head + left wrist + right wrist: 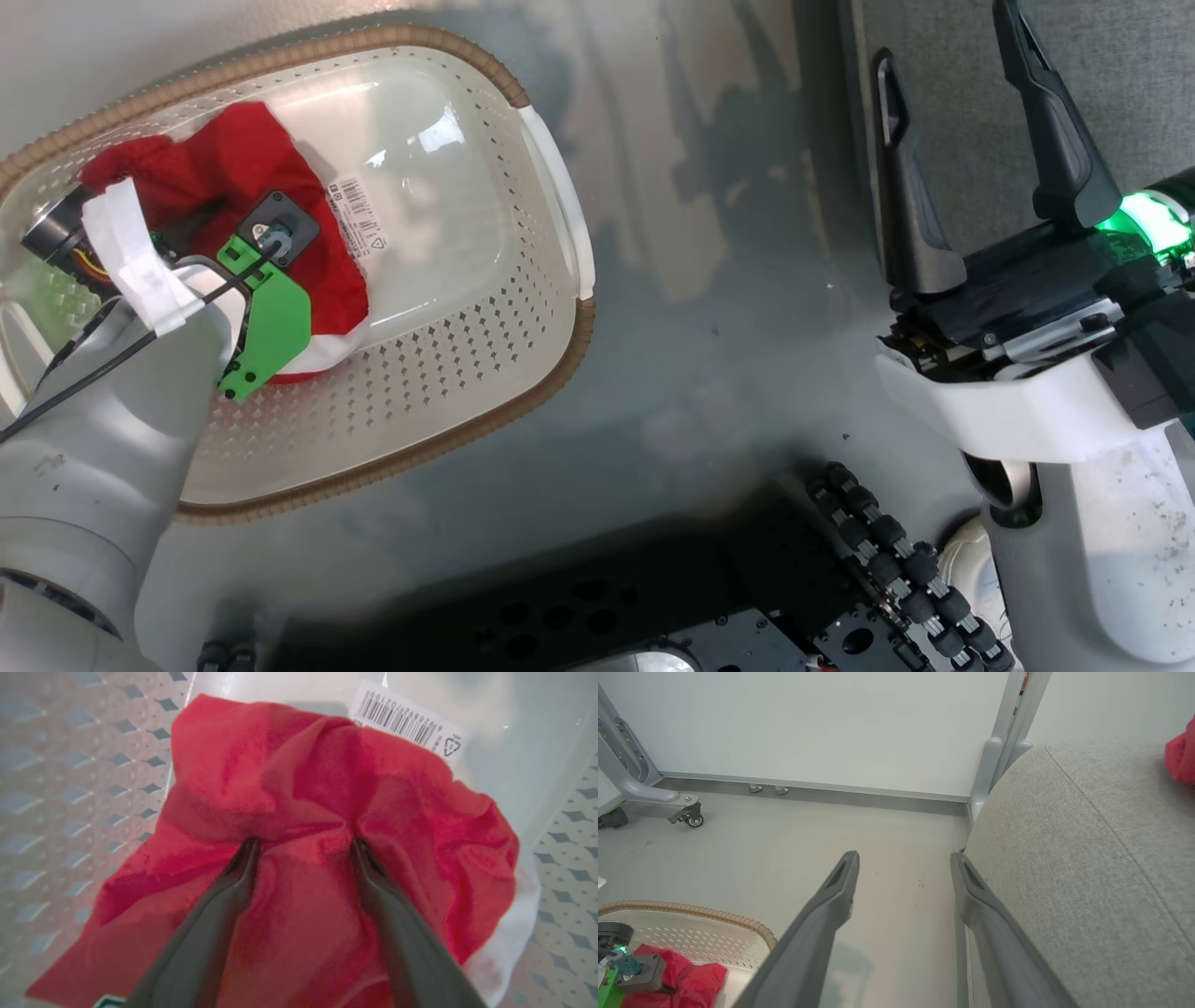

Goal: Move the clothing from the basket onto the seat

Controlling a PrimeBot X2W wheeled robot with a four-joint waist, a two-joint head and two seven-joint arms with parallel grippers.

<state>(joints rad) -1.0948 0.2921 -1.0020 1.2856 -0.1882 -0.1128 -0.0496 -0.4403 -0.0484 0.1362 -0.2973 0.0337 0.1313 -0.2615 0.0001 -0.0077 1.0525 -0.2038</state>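
My left tool (304, 845) reaches into the basket (448, 355). Its two dark fingers are spread apart and both tips are pressed into the red garment (299, 779), so a raised fold of cloth sits right between them and nothing is clamped yet. The garment is a crumpled heap with no clear long axis. It lies directly under this tool on the basket's bottom, with a paper label (411, 721) just beyond it. Farther off, across bare floor (709, 280), my right tool (943, 37) hangs spread and empty beside the light-grey seat (1087, 858). I judge the left arm to be the nearer one: it need only close on that fold, lift, and carry it toward the seat on my right.
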